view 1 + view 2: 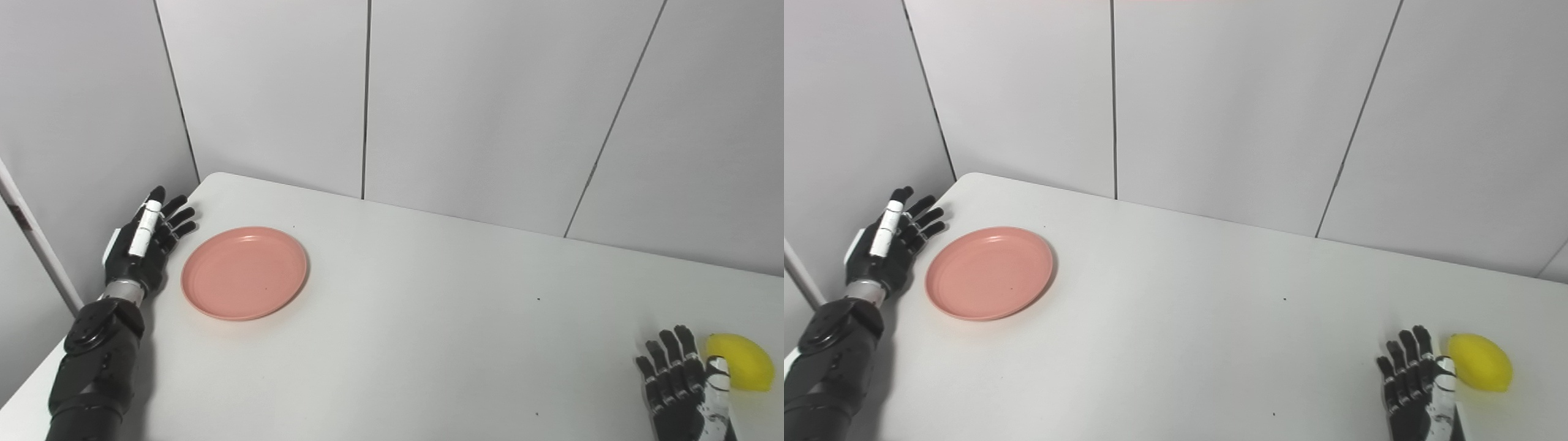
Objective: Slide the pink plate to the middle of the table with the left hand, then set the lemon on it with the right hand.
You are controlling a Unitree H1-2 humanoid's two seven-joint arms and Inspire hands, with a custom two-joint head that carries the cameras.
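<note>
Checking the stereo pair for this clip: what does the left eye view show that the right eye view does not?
Only the left eye view: a slanted pale strip with a dark red mark at the far left.

Only the right eye view: a short slanted wall seam at the far right.

Both: the round pink plastic plate at the white table's left end, the open left hand beside it, and the open right hand beside the lemon; neither hand visibly holds anything.

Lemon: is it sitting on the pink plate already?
No, the lemon lies on the table near the right hand, far from the empty pink plate.
</note>
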